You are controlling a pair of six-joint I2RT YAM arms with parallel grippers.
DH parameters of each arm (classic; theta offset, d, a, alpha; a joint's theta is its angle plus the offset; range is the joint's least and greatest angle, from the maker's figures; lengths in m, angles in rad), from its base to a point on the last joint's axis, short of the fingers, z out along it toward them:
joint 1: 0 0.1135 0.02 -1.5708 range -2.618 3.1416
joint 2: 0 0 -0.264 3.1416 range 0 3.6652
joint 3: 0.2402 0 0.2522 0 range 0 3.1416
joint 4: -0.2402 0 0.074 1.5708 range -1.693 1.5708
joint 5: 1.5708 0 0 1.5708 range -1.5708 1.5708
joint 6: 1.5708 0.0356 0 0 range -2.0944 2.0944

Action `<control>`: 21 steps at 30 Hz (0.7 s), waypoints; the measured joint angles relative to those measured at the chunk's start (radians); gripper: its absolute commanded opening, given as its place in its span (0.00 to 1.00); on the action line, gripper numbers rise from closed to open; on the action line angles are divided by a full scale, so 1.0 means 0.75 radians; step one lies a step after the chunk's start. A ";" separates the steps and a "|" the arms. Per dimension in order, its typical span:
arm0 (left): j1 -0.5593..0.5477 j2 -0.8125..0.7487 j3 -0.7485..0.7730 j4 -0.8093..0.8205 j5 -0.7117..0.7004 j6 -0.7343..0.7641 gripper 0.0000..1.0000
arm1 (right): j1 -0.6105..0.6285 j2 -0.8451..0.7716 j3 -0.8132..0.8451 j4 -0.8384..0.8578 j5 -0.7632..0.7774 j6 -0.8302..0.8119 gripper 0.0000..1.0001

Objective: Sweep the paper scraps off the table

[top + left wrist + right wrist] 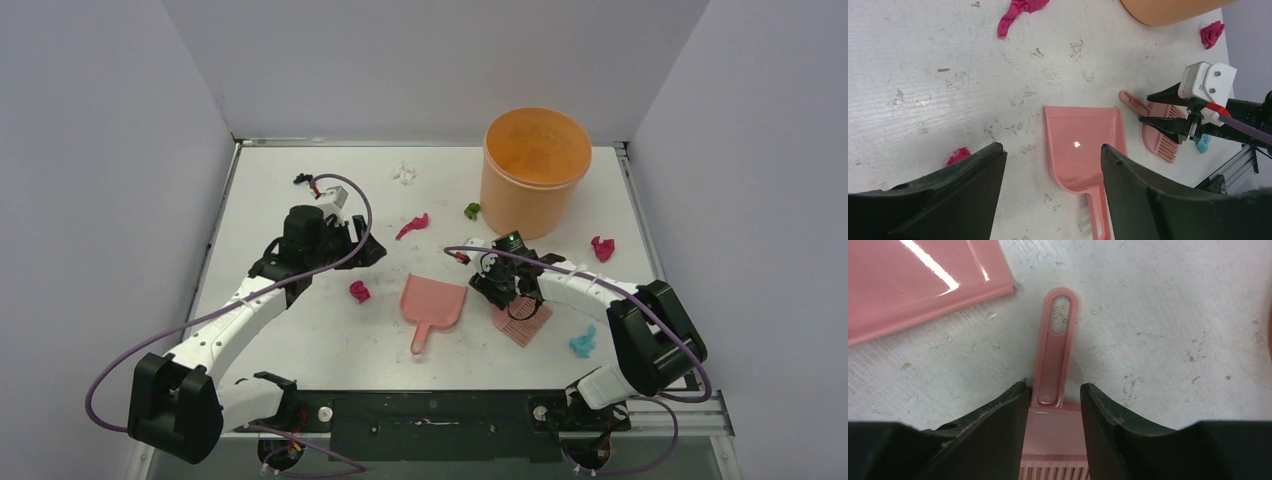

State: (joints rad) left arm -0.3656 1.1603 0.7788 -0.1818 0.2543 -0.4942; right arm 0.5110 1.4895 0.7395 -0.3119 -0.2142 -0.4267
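Paper scraps lie scattered on the white table [300, 340]: magenta ones [412, 226] [359, 291] [602, 248], a white one [404, 173], a green one [472, 210], a light blue one [583, 342] and a black one [300, 179]. The pink dustpan [432, 305] lies flat at the middle. Right of it lies the pink hand brush [524, 322]. My right gripper [1054, 386] is low over the brush [1053, 425], its fingers still apart on both sides of the base of the handle, handle pointing away. My left gripper [1050, 147] hovers open left of the dustpan [1083, 145], holding nothing.
A tall orange bucket [535, 165] stands at the back right, close behind my right arm. Grey walls enclose the table on three sides. The magenta scrap [959, 155] lies beside my left finger.
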 measured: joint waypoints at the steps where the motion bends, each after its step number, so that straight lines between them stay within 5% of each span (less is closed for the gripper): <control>1: 0.003 0.004 0.000 0.000 0.003 -0.001 0.67 | 0.000 0.000 0.002 -0.002 0.001 0.000 0.41; 17: 0.010 0.032 0.000 0.024 0.073 -0.026 0.67 | -0.019 0.057 0.063 -0.075 -0.013 0.008 0.32; 21: 0.010 0.068 0.000 0.085 0.167 -0.066 0.66 | -0.019 0.079 0.088 -0.094 -0.012 0.025 0.06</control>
State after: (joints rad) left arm -0.3580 1.2114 0.7788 -0.1181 0.3798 -0.5438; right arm 0.4969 1.5490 0.8055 -0.3820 -0.2230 -0.4080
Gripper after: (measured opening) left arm 0.671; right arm 0.253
